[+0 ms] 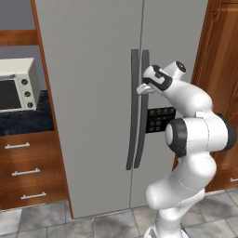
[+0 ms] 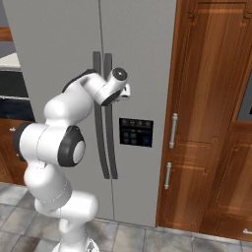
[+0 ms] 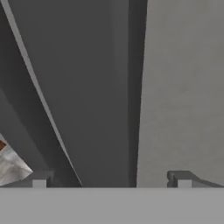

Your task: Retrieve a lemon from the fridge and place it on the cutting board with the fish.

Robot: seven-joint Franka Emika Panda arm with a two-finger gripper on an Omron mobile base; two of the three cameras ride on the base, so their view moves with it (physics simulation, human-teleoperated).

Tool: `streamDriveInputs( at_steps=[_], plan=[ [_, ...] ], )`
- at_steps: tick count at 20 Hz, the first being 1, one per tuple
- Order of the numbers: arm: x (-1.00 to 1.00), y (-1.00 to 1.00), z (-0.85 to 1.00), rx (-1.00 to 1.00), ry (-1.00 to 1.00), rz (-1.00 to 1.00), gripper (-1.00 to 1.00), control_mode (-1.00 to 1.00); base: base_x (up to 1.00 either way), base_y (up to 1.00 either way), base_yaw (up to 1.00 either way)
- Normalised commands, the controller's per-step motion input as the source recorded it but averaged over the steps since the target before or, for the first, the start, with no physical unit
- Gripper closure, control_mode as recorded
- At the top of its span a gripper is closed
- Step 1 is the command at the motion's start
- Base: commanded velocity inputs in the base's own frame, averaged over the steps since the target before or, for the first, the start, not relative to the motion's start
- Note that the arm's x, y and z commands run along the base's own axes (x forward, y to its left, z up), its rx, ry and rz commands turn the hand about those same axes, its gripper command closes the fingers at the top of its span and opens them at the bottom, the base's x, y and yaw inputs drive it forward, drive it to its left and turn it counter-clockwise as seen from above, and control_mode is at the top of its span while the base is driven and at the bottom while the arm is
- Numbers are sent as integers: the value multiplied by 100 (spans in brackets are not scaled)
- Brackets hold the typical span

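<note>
The fridge point(image 1: 93, 93) point(image 2: 59, 29) stands shut, a tall light-grey double door with two long dark curved handles point(image 1: 138, 116) point(image 2: 106, 138) at its middle seam. My gripper point(image 1: 142, 88) point(image 2: 125, 91) is up against the upper part of the right-hand handle. In the hand view the gripper point(image 3: 111, 180) is open, its two tips wide apart, and the dark handle point(image 3: 100, 109) runs up between them in front of the grey door point(image 3: 183, 87). The lemon is hidden behind the closed doors. The cutting board and the fish are out of view.
A dark control panel point(image 1: 158, 120) point(image 2: 136, 132) sits on the right door. A white toaster oven point(image 1: 16, 86) stands on a dark counter point(image 1: 28, 118) over wooden drawers point(image 1: 28, 172) to the left. Tall wooden cabinets point(image 2: 211, 123) flank the fridge on the right.
</note>
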Motion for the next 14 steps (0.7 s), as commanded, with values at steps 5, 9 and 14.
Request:
streamDriveInputs(
  at_steps=[5,9,14],
  plan=[
    [48,11,-36,-6,-9,0,-100,-100,0,0,0],
    [48,2,-33,-1,-20,0,-100,-100,0,0,0],
    [34,8,-29,0,-18,0,100,-100,0,0,0]
  ],
)
